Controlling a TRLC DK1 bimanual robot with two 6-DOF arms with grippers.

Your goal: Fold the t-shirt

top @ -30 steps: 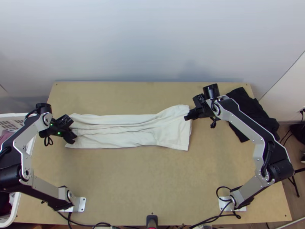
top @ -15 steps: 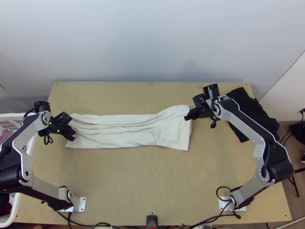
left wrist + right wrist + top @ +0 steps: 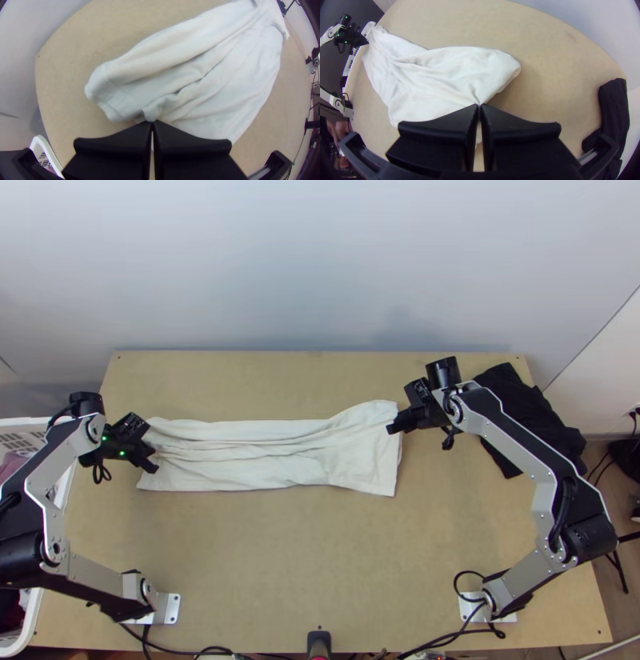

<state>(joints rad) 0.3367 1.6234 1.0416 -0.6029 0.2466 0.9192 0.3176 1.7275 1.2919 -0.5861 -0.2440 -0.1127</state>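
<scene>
The white t-shirt (image 3: 280, 456) lies as a long narrow strip across the table, with lengthwise wrinkles. At its left end in the top view is my left gripper (image 3: 154, 466); in the left wrist view this gripper (image 3: 151, 123) is shut on a bunched bit of the t-shirt's (image 3: 200, 70) end edge. My right gripper (image 3: 392, 428) is at the wider right end. The right wrist view has the gripper (image 3: 479, 106) shut on the cloth (image 3: 436, 73), which puckers toward the fingertips.
Black cloth (image 3: 532, 416) lies bunched at the table's back right, behind the right arm. A white basket (image 3: 32, 608) with clothes stands off the table's left edge. Bare tabletop (image 3: 320, 556) stretches between the shirt and the near edge. A pale wall (image 3: 320, 268) rises behind.
My left gripper has shifted slightly left and up in the top view, and the cloth at that end is drawn a little with it. The right gripper has stayed in place.
</scene>
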